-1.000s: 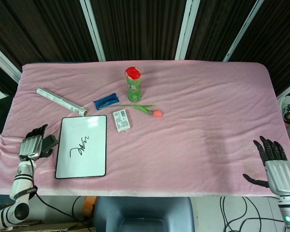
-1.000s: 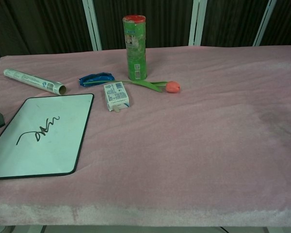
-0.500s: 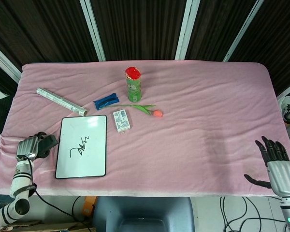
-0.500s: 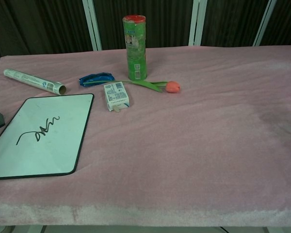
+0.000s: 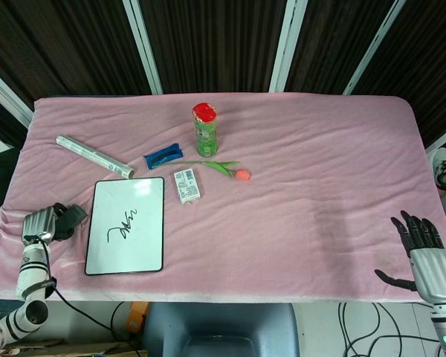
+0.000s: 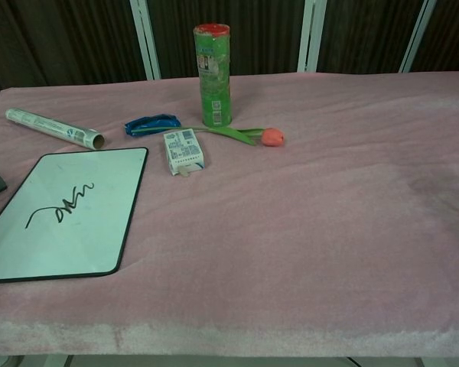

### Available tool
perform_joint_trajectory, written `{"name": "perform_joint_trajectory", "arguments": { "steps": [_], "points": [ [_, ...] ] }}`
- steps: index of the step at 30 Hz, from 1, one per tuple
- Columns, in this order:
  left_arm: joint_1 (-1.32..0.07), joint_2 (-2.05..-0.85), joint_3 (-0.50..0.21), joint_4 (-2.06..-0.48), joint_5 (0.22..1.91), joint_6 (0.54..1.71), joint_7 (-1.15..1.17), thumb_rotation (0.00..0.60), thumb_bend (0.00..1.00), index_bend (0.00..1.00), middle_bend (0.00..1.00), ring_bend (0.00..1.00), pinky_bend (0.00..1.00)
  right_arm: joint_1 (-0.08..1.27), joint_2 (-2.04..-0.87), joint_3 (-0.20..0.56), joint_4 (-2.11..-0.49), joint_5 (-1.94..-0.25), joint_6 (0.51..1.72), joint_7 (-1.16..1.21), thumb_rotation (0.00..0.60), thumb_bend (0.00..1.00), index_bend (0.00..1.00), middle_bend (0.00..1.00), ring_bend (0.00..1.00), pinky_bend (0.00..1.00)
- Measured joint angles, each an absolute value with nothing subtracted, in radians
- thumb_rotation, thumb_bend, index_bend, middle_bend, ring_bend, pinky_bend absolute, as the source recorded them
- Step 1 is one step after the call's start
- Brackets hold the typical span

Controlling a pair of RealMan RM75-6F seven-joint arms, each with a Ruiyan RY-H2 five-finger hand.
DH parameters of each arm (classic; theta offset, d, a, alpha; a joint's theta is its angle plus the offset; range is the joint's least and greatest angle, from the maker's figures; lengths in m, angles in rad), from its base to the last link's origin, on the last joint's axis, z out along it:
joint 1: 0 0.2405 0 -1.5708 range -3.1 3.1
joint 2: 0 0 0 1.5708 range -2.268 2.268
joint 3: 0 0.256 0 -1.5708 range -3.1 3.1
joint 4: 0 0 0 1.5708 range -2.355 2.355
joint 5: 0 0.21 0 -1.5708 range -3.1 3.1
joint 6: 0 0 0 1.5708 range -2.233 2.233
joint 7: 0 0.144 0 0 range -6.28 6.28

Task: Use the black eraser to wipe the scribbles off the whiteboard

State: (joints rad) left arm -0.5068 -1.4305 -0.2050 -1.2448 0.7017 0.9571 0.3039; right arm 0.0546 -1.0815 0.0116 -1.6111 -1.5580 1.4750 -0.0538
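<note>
The left hand (image 5: 41,224) has slid toward the left edge of the tabletop (image 5: 320,186) and grips the black eraser (image 5: 70,216) — just beside the whiteboard (image 5: 126,224). The scribbles (image 5: 122,222) are still there. The right hand (image 5: 425,249) has stayed spread, holding nothing, at the near right corner. A paper roll (image 5: 94,156) and blue wrapper (image 5: 163,156) lie behind the whiteboard, and a small box lies to its right.

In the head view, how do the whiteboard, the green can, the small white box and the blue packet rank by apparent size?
1. whiteboard
2. green can
3. small white box and blue packet: look alike, not ranked.
</note>
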Motion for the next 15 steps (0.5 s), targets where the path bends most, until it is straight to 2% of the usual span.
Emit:
{"name": "perform_joint_trajectory", "arguments": {
  "steps": [3, 5, 10, 15],
  "points": [
    [-0.502, -1.436, -0.213, -1.261, 0.722, 1.006, 0.299, 0.600, 0.66, 0.63, 0.67, 0.63, 0.72, 0.056, -1.082, 0.011, -1.611, -1.559, 1.473, -0.056, 0.600, 0.26, 0.00, 0.00, 0.00, 0.11],
    [-0.497, -1.436, -0.215, -1.285, 0.753, 1.040, 0.293, 0.600, 0.68, 0.64, 0.68, 0.64, 0.74, 0.056, -1.083, 0.011, -1.611, -1.558, 1.470, -0.059, 0.600, 0.26, 0.00, 0.00, 0.00, 0.11],
    [-0.487, -1.427, -0.199, -1.416, 0.841, 1.110, 0.308, 0.600, 0.70, 0.64, 0.69, 0.65, 0.74, 0.059, -1.084, 0.011, -1.612, -1.554, 1.462, -0.065, 0.600, 0.26, 0.00, 0.00, 0.00, 0.11],
    [-0.499, -1.410, -0.160, -1.581, 0.873, 1.107, 0.402, 0.600, 0.70, 0.64, 0.69, 0.65, 0.74, 0.060, -1.082, 0.010, -1.612, -1.555, 1.461, -0.064, 0.600, 0.26, 0.00, 0.00, 0.00, 0.11]
  ]
}}
